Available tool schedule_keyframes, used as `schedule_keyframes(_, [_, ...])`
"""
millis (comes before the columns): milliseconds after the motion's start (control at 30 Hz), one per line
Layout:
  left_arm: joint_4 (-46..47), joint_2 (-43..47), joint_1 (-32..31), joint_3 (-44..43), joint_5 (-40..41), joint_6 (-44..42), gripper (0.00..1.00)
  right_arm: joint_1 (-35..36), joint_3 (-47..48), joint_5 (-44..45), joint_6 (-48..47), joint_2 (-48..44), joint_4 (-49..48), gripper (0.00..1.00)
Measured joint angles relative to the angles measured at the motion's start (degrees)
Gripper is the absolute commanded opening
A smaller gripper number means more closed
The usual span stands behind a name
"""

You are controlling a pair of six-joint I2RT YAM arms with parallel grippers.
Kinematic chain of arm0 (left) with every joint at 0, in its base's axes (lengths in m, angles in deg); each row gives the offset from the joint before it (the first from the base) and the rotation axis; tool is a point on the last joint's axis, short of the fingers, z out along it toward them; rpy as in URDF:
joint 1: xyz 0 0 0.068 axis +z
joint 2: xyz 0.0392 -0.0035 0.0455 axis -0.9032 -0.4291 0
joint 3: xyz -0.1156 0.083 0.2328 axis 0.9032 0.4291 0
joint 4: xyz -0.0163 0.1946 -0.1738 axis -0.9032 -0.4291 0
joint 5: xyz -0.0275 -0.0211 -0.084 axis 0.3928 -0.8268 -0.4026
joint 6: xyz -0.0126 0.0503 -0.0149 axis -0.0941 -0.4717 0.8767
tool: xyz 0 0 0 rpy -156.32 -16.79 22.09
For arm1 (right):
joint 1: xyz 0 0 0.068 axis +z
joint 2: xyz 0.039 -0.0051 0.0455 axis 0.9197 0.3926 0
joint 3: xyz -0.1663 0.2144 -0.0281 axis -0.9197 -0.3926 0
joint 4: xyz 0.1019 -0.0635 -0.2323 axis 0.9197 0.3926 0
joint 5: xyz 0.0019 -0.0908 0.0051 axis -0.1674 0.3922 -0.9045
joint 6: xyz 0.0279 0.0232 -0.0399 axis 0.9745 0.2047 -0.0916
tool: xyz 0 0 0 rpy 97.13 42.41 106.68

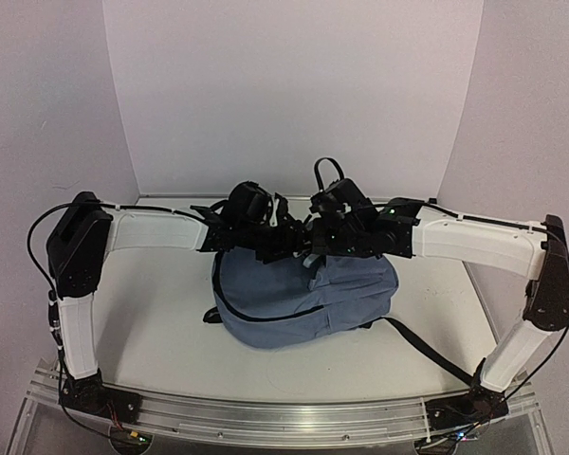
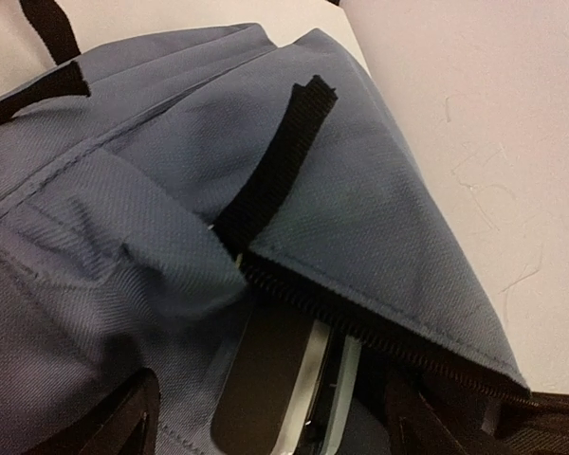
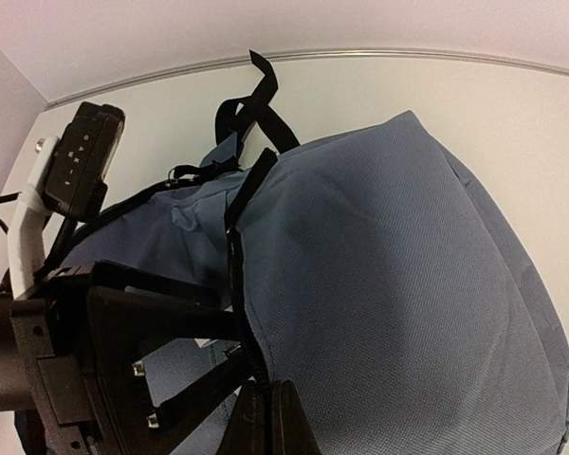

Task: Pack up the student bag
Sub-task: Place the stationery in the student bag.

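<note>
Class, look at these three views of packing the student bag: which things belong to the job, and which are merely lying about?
Belongs to the job:
- student bag
- dark flat item inside its open mouth
- left gripper, jaws apart over that item
- right gripper, jaws shut on the bag's zipper edge

Merely there:
- table
- backdrop walls

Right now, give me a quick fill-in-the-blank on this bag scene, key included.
1. The student bag is made of slate-____ fabric.
2. The left gripper has its jaws ____ over the bag's opening.
3. The right gripper, at the bag's zipper edge, is ____.
4. The bag's straps are ____.
Missing: blue; open; shut; black.
</note>
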Motion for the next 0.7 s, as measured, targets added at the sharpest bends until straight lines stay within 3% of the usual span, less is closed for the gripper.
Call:
schedule_keyframes(133, [-3.3,1.1,0.0,0.0,0.2,-0.9,0.75,0.0,0.0,0.0,0.0,0.0,0.0,0.00])
schedule_keyframes(433, [0.1,1.1,-0.5,2.1,-6.0,0.8,0.41,0.0,0.0,-0.2,0.0,0.0,0.0,0.00])
schedule_keyframes(700, [8.3,-3.4,-2.5,1.2,-11.3,2.8,0.31,0.0,0.0,-0.5,-0.1,0.0,0.0,0.00])
